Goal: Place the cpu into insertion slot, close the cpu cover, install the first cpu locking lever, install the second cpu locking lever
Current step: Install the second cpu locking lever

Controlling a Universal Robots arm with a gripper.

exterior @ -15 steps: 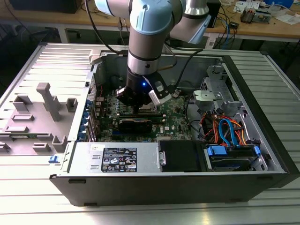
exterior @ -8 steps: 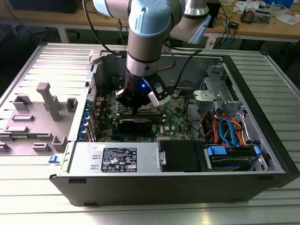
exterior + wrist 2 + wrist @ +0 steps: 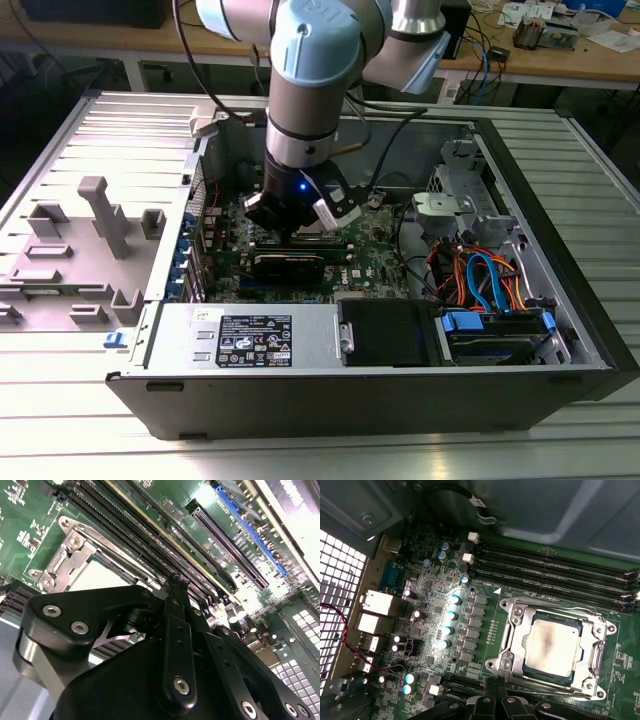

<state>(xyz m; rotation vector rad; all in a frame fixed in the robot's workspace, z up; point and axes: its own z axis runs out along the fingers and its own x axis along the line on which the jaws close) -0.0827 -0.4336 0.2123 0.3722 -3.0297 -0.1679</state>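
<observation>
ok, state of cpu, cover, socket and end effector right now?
cpu: seated in the insertion slot.
cpu cover: closed flat over the cpu, which shows through its window.
end effector: fingers together, holding nothing, beside the socket.
computer case: open.

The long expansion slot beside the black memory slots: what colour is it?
Blue; the long expansion slot shows best in the second wrist view.

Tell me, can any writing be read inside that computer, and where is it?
None can be read.
White sticker on the silver box: print too small.
Green board in the first wrist view: white markings too small.
CPU top: no print to make out.
</observation>
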